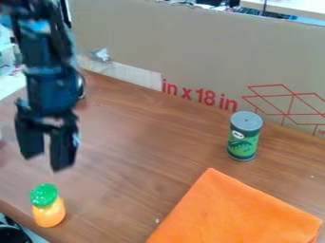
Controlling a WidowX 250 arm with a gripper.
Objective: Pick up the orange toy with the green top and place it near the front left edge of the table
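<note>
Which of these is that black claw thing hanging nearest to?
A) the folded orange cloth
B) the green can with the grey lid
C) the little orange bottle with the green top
C: the gripper hangs near the orange bottle, while the cloth and can are farther right in the picture.

A black robot arm [52, 88] displays boxy, segmented housings, with a light-blue patch [41, 26] on its upper section and a thin, dark cable [82, 81] curving along one side. Its matching black pincer [46, 162] features two thick, blocky fingers with squared edges.
</note>
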